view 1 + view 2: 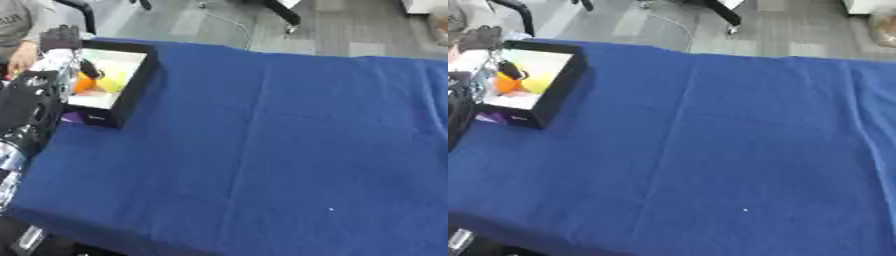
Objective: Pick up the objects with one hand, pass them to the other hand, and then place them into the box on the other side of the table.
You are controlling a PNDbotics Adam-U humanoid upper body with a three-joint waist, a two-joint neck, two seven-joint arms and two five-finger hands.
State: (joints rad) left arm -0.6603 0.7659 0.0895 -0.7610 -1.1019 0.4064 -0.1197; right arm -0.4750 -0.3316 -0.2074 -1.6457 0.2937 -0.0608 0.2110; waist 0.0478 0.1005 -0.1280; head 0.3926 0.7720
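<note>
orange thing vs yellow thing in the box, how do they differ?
Colour: the orange object is vivid orange, while the yellow object is pale yellow-green. Position: the orange object lies toward the box's left side, next to the left robot hand; the yellow object lies to its right, nearer the box's right wall. The robot hand's dark fingers overlap the orange object more than the yellow one. Shared: both sit inside the box, side by side.

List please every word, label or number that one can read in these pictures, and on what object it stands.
None can be read.
Purple label on the black box's near wall: its light marks are too blurred to read.
Grey garment at the upper left edge: dark lettering, cut off and blurred.
Blue tablecloth: no text.
</note>
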